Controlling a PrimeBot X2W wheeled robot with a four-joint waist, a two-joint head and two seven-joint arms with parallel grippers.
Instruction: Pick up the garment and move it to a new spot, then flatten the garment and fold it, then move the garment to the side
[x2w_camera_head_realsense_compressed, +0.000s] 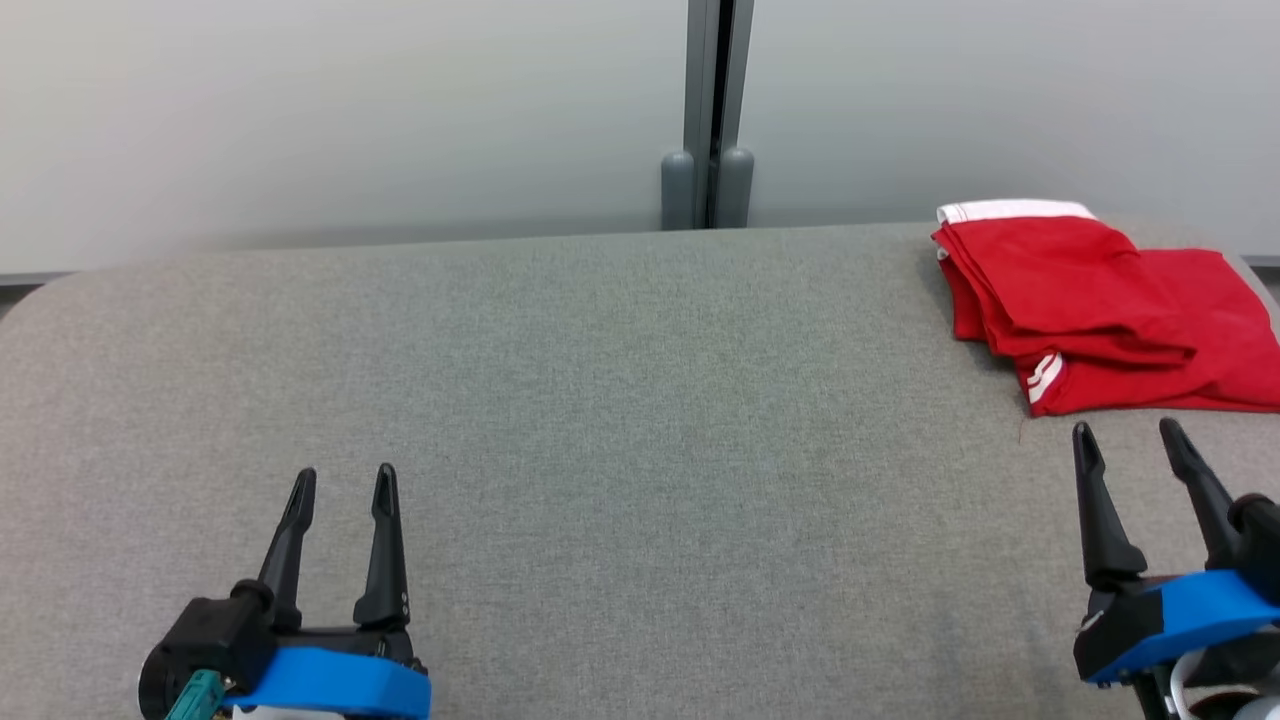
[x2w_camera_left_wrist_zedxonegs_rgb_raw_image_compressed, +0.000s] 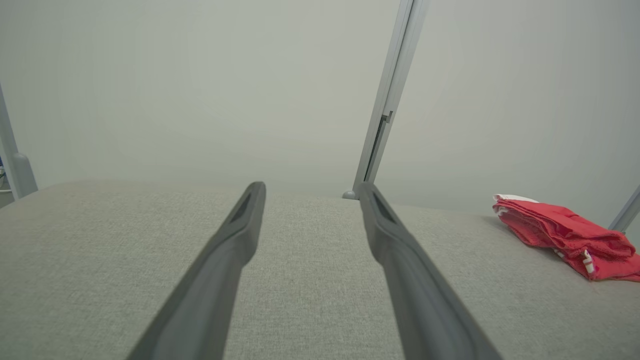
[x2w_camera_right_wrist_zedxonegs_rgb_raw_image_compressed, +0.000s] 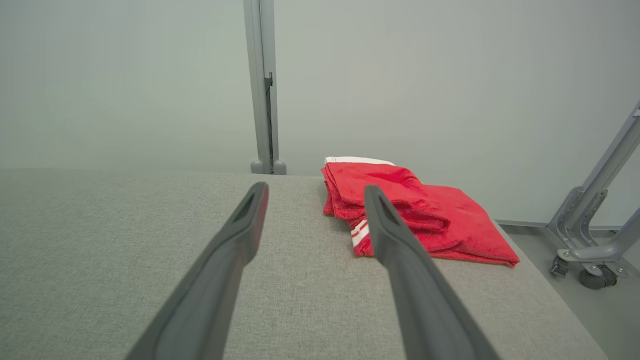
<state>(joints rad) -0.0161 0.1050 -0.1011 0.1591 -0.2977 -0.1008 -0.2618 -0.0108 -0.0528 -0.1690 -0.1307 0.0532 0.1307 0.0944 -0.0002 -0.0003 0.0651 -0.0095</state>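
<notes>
Near edge: left gripper (x2w_camera_head_realsense_compressed: 345, 473) spread wide, empty; right gripper (x2w_camera_head_realsense_compressed: 1127, 428) likewise released, just short of garment (x2w_camera_head_realsense_compressed: 1090, 300). Garment lies roughly folded at far right corner of table (x2w_camera_head_realsense_compressed: 640, 400), untouched. Judged: folding and side placement apparently done; nothing obvious left.

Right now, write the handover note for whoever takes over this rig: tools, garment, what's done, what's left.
Left tool: open, empty, over the near left of the table.
Right tool: open, empty, just short of the garment, not touching it.
Garment: red with white trim, lying folded in layers at the table's far right corner.
Done: by how it lies, it looks folded and set to the side.
Left: probably nothing. The layers are a little uneven, so tidy them if a neater fold is wanted.
</notes>
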